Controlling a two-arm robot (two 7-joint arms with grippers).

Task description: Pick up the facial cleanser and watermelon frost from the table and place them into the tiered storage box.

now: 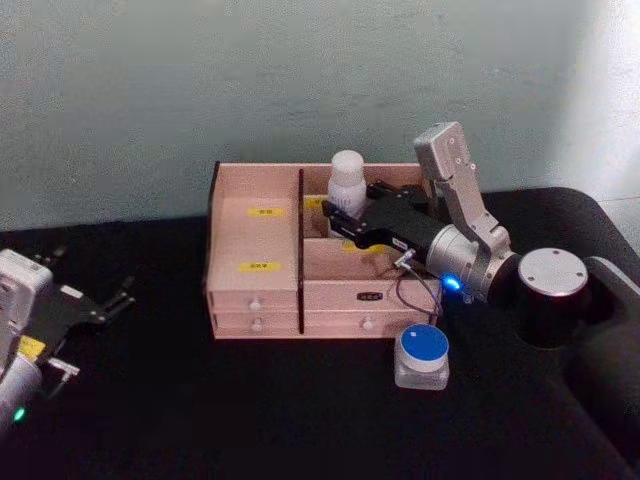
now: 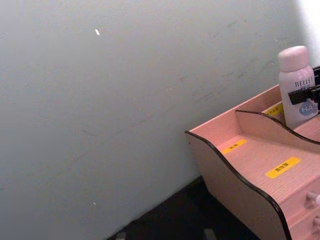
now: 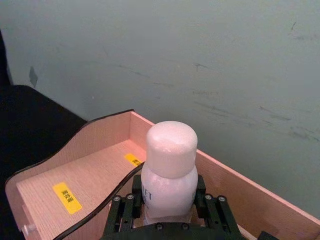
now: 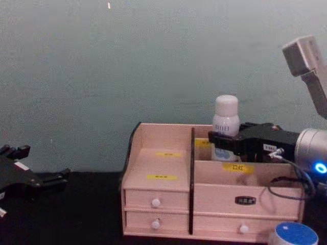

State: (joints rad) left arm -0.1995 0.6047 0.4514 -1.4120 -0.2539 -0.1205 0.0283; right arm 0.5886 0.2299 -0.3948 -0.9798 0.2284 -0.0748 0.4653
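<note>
A pale grey-green wall [image 1: 300,80] is standing right behind the black worktop [image 1: 250,410], meeting it along a straight line. Faint scuffs and scratches are showing on its paint, and light is brightening its upper right corner.

Finding: the bottle [image 1: 345,180] has its lower body and base hidden behind the right claw [image 1: 345,208] and the walls of the box [image 1: 340,293]; contact with the floor cannot be told. The jar [image 4: 293,235] is cut off by the chest view's bottom edge. Print on most of the yellow labels [image 1: 259,266] is too small to read.

Lab-like test bench (black table [image 1: 200,420], bare wall [image 1: 200,80]).
</note>
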